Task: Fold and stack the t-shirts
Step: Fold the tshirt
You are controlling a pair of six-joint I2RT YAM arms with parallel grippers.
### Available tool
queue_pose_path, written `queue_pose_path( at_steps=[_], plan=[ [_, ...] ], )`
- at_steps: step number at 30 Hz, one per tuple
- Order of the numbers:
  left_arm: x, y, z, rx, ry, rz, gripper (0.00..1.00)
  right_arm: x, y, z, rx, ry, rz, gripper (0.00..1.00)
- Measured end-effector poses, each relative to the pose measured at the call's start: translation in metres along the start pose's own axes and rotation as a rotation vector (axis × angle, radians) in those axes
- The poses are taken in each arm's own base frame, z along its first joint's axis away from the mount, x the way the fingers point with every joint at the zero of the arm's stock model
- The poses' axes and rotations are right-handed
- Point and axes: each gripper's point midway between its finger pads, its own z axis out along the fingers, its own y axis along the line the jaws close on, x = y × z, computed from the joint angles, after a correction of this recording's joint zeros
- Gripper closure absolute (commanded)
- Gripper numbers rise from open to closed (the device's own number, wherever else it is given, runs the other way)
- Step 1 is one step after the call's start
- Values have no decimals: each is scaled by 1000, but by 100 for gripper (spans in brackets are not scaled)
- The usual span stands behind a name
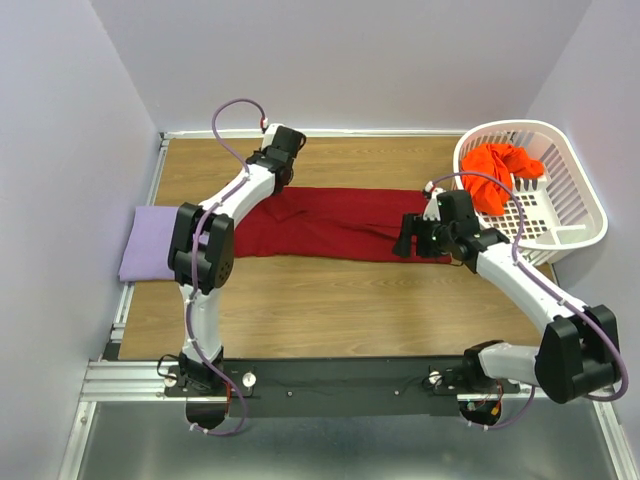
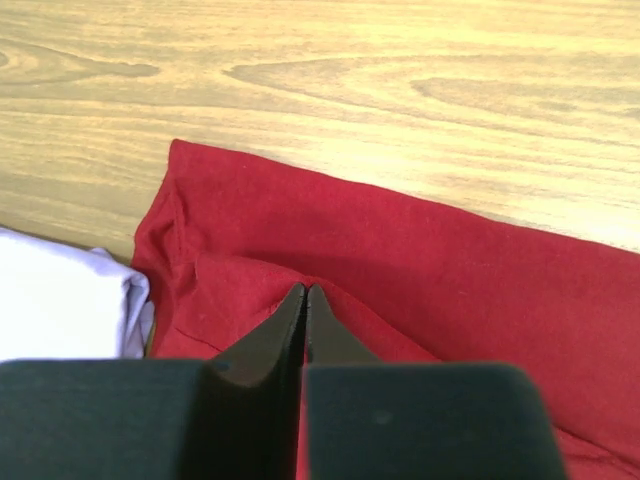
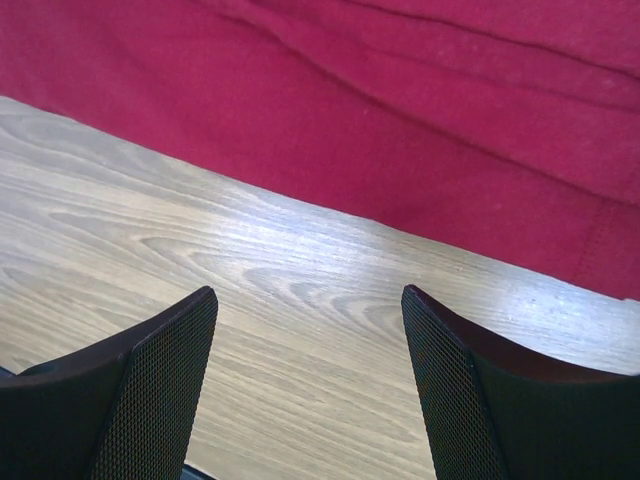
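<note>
The dark red t-shirt (image 1: 340, 225) lies as a long strip across the middle of the table. My left gripper (image 1: 268, 180) is at its left end, shut and empty above a raised fold of the red cloth (image 2: 420, 260), fingertips together (image 2: 306, 288). My right gripper (image 1: 410, 243) is open and empty at the shirt's right end. In the right wrist view (image 3: 308, 295) it hovers over bare wood just off the shirt's edge (image 3: 400, 170). The lavender t-shirt (image 1: 150, 245) lies folded at the table's left edge and also shows in the left wrist view (image 2: 60, 300). The orange-red t-shirt (image 1: 500, 172) lies crumpled in the basket.
A white lattice laundry basket (image 1: 580, 215) stands at the back right. Purple walls close in the table at the left, back and right. Bare wood (image 1: 330, 310) lies between the shirt and the arm bases.
</note>
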Motion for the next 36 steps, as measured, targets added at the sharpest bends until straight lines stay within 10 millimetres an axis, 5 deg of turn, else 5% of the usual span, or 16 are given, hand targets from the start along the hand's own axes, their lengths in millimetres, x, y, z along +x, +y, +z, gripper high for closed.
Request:
queue_pose_path(
  at_steps=[4,5,8,14,21,25,30,36],
  plan=[
    [7,-2,9,-5,12,14,58,3,0,5,-7,23,-4,19],
    [8,-3,11,-6,15,16,44,3,0,7,-7,29,-4,19],
    [11,-2,13,-6,22,17,32,0,0,9,-6,33,-2,19],
    [19,8,3,-3,35,-3,34,-7,-3,17,15,38,0,32],
    [15,56,-65,24,-37,-128,52,3,-4,42,29,110,-4,51],
    [43,79,-81,36,-37,-169,54,11,-1,61,39,154,-22,55],
    [115,108,-74,1,69,-163,54,11,-7,79,87,170,-25,58],
    [123,126,-85,2,7,-224,54,-9,-28,100,210,138,-40,59]
  ],
)
